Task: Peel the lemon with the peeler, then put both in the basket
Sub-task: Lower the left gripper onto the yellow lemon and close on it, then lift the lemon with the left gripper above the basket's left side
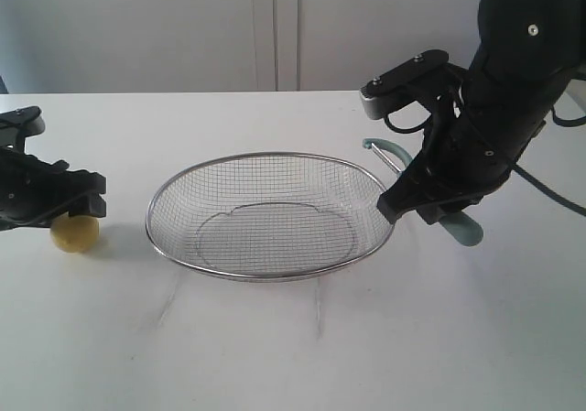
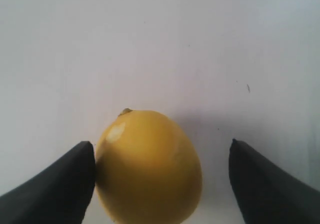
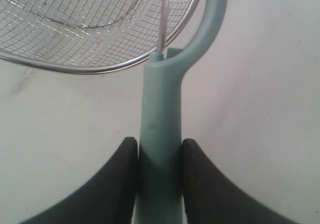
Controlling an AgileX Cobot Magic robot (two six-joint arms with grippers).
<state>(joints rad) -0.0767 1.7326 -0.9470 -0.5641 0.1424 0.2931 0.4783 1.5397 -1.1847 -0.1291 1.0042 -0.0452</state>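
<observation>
Two arms, two jobs. On the left of the table (image 1: 275, 365) the left gripper (image 2: 161, 148) stands with its jaws wide apart around the lemon (image 2: 150, 171). One finger (image 2: 70, 179) touches the skin and the other stands clear, so nothing is gripped yet. The lemon sits on the tabletop, left of the basket (image 1: 265, 279) and apart from it.

Over on the right, the right gripper (image 3: 159, 146) is clamped on the teal handle of the peeler (image 3: 161, 109), just beside the basket's right rim. The looped head and blade reach over that rim. Whether the handle's end rests on the table or hangs just above it is hard to tell from the exterior view.

The risks, as I see them: the lemon is off-centre in the jaws, so closing could nudge it sideways and send it rolling. The peeler's head is close enough to the wire rim to snag as it lifts. And a slim handle pinched low may twist once the blade bites.
</observation>
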